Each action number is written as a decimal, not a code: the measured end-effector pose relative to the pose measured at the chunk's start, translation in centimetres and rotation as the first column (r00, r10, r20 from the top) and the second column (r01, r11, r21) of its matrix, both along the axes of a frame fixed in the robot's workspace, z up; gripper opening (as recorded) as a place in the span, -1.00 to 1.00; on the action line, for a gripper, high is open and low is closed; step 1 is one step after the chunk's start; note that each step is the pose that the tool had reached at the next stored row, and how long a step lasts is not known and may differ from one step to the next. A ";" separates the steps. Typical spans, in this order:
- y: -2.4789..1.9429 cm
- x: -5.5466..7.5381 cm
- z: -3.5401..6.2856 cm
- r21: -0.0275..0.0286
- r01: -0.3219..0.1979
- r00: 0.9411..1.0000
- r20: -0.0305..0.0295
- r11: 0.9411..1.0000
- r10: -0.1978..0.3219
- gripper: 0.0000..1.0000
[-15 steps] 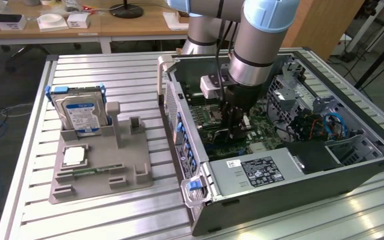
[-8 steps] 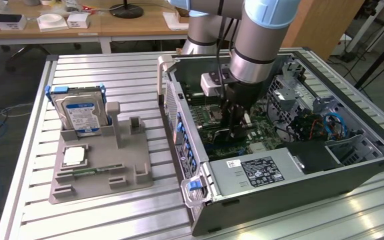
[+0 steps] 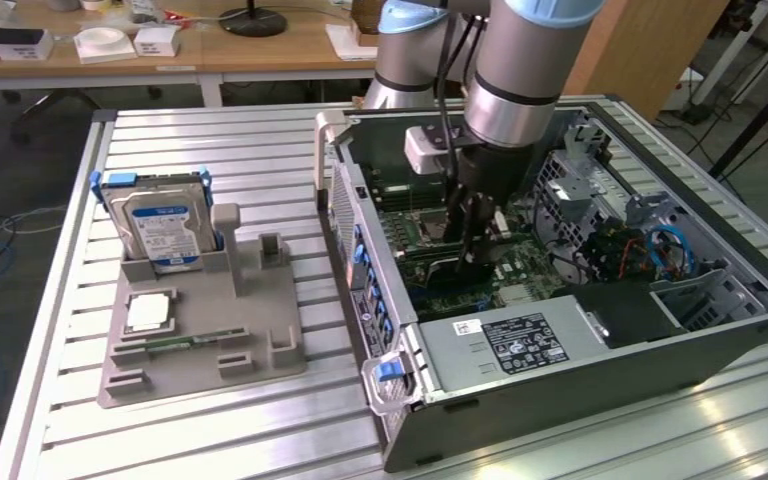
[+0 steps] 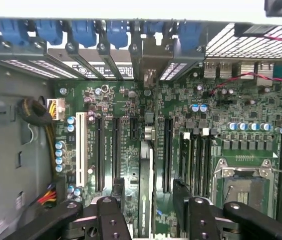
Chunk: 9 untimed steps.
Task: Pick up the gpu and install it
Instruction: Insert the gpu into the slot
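An open computer case (image 3: 704, 330) lies on its side; inside, the gpu (image 4: 145, 195) stands edge-on in a motherboard (image 4: 131, 110) slot; the gripper (image 4: 148, 207) hovers over it, fingers (image 4: 112, 220) spread apart either side, gripping nothing.

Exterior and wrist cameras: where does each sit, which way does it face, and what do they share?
Exterior view: raised, off the arm, looking down on the slatted table, grey parts stand and open computer case; the arm reaches into the case.
Wrist view: on the wrist, facing the motherboard; open gripper astride the gpu, upright on edge in its slot.
Shared: motherboard, gripper.
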State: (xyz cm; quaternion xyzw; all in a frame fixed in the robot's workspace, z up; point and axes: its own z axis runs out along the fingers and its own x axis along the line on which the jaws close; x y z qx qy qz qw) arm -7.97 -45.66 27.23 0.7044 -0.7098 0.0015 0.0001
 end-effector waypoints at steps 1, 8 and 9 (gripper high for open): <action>0.00 0.0 0.22 0.000 0.000 1.000 0.000 1.000 0.000 0.02; 0.00 0.0 1.85 0.000 0.000 1.000 0.000 1.000 0.000 0.02; 0.00 0.0 1.85 0.000 0.000 1.000 0.000 1.000 0.000 0.02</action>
